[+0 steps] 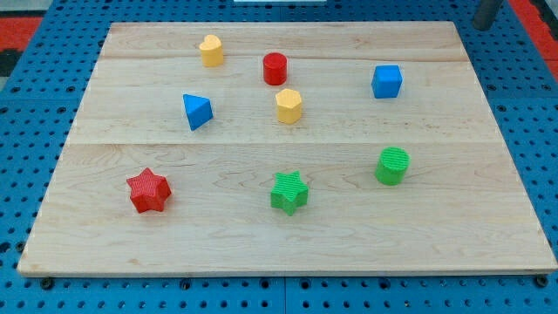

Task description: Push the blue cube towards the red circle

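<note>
The blue cube [386, 81] sits on the wooden board at the view's upper right. The red circle, a short red cylinder [275, 68], stands to its left near the view's top middle, well apart from it. A dark rod end shows at the view's top right corner, off the board; my tip [482, 24] lies above and to the right of the blue cube, far from every block.
A yellow hexagonal block [289, 105] lies just below the red cylinder. A yellow block [210, 51], a blue triangle [197, 111], a red star [147, 190], a green star [289, 192] and a green cylinder [392, 166] also stand on the board [453, 218]. Blue pegboard surrounds it.
</note>
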